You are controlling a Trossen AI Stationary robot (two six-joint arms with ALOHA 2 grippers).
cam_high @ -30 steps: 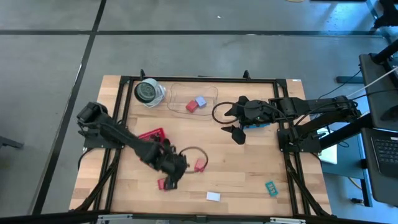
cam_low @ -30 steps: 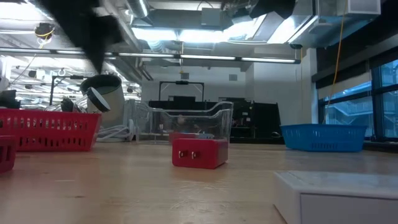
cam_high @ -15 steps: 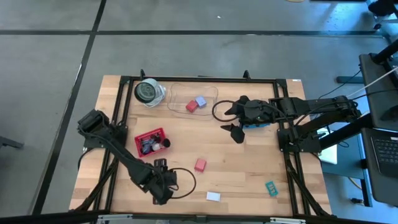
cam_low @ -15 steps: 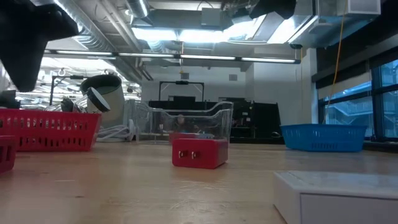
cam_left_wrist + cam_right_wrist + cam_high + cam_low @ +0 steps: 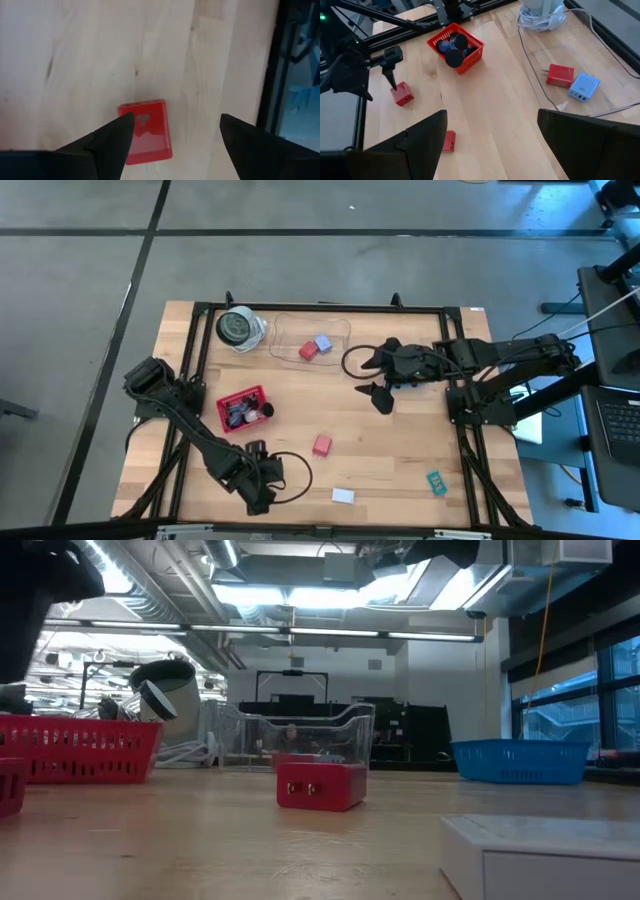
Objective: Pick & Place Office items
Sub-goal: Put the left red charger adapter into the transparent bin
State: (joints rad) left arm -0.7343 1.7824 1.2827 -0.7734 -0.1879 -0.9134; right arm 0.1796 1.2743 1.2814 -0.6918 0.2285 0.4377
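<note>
Here, the left gripper (image 5: 172, 135) hangs spread above a red block (image 5: 145, 131), just inside the table edge (image 5: 272, 70).
Risk: the block sits off-centre, nearer one finger (image 5: 107, 137); closing may tip it or push it toward that edge. It is a flat red rectangular piece with small dark slots. The right gripper (image 5: 372, 372) waits spread, well apart.

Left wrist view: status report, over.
Left tool open, poised over small red rectangular block, not gripped. Right tool open, waiting beside clear plastic tray. No obstruction around block.
</note>
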